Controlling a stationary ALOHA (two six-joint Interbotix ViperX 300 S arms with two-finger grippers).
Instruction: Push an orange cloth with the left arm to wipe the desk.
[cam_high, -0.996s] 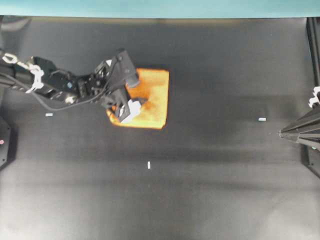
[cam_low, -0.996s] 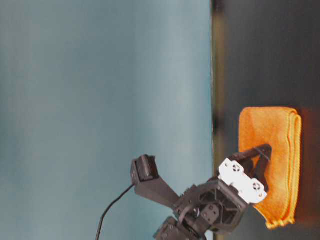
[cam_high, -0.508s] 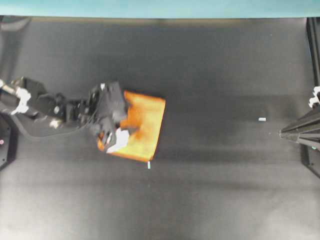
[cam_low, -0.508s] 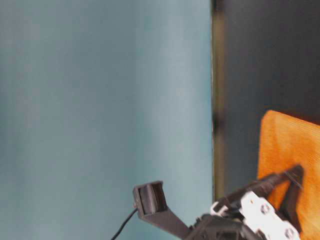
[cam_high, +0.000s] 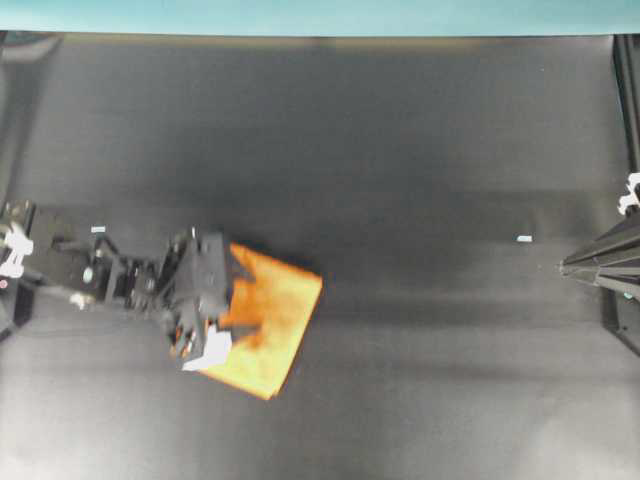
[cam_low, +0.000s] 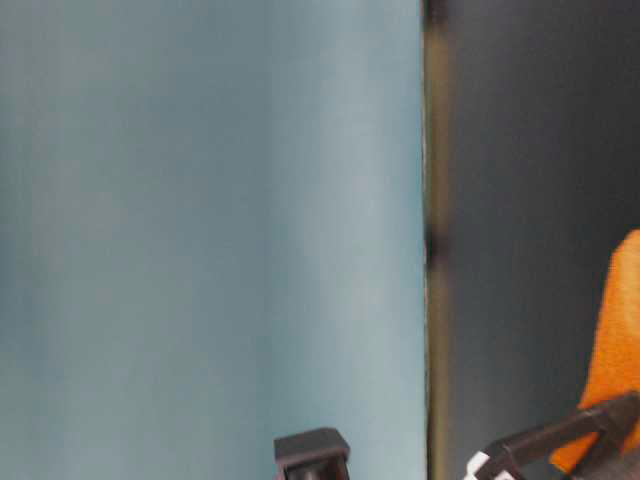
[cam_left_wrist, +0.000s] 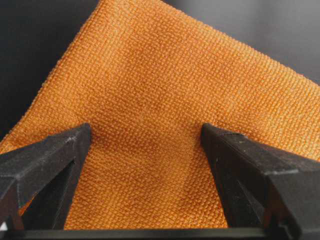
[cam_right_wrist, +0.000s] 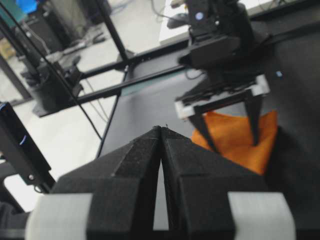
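The orange cloth (cam_high: 272, 312) lies flat on the black desk (cam_high: 400, 150) at the front left, turned at an angle. My left gripper (cam_high: 243, 318) is open, with both fingertips pressed down on the cloth's near half. In the left wrist view the cloth (cam_left_wrist: 165, 80) fills the frame between the two black fingers (cam_left_wrist: 50, 155). The table-level view shows only a corner of the cloth (cam_low: 618, 350) at its right edge. My right gripper (cam_high: 562, 267) is shut and empty at the right edge, far from the cloth; its wrist view (cam_right_wrist: 161, 129) looks across at the cloth (cam_right_wrist: 235, 131).
A teal strip (cam_high: 320, 15) runs along the desk's far edge. Small white marks (cam_high: 524, 238) sit on the desk at the right, and another (cam_high: 98, 229) at the left by the left arm. A black frame post (cam_high: 625, 90) stands at the right edge.
My left gripper has dragged the cloth toward the front and left of the overhead view. The cloth has rotated somewhat. The right arm has not moved.
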